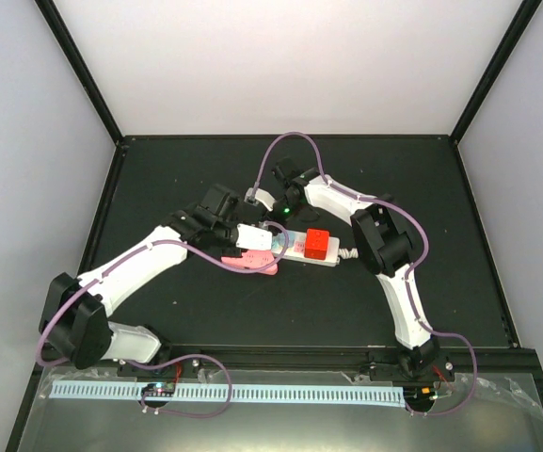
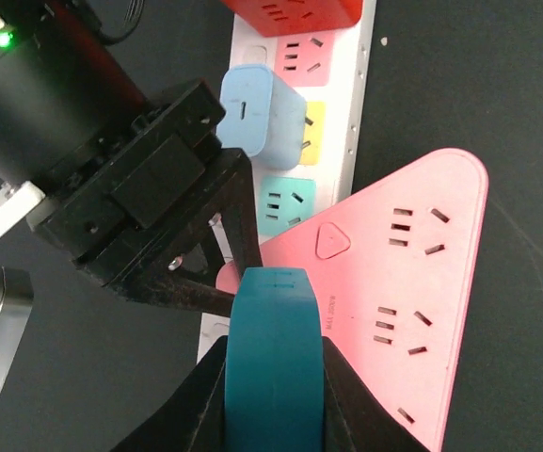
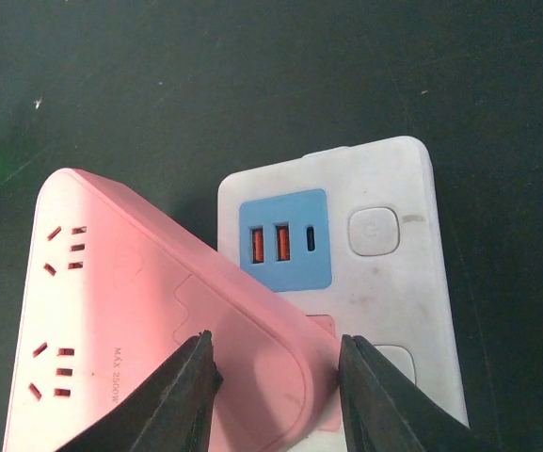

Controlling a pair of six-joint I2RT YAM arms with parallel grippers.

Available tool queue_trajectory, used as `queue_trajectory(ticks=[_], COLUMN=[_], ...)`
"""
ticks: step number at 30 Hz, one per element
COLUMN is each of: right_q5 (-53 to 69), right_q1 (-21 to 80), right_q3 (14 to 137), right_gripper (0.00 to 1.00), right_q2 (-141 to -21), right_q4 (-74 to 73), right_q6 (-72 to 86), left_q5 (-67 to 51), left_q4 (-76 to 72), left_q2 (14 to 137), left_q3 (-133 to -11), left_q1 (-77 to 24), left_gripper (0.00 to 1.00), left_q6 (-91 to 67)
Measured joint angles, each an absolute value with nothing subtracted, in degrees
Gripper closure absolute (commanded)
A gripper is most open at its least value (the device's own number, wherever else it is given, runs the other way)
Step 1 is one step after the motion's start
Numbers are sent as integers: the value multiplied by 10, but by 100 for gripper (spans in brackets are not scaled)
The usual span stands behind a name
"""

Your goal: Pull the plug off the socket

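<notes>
From above, we see the socket lying mid-way across the desk, with a red plug near its right end and a pink plug at its left.

Left wrist: our left hand clamps a teal plug over the socket.

Right wrist: our right hand pinches the pink plug's rounded corner, which overlaps the socket.

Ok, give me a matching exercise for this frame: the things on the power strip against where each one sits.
Things:
1. red plug
2. light blue plug
3. pink adapter
4. USB panel

Places:
a. one corner between the right tool's fingers
b. beside the white button
c. nearest the cord
d. at the yellow outlet

Pairs: 1-c, 2-d, 3-a, 4-b
</notes>
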State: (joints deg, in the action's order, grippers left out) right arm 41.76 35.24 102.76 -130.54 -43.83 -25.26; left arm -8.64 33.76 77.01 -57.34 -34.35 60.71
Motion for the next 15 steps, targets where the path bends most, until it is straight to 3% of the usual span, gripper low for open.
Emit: queue_trajectory(ticks=[7, 15], right_q5=[417, 405], right_q1=[353, 354], right_q3=[1028, 1038], right_gripper=[58, 48], right_q2=[-1305, -1306], right_q4=[-438, -450], right_q6=[-253, -252], left_q5=[-100, -126], left_q4=[347, 379], left_q2=[781, 779], left_q3=[-577, -594], left_q1=[-328, -323], left_gripper=[98, 99], left_q6=[607, 588])
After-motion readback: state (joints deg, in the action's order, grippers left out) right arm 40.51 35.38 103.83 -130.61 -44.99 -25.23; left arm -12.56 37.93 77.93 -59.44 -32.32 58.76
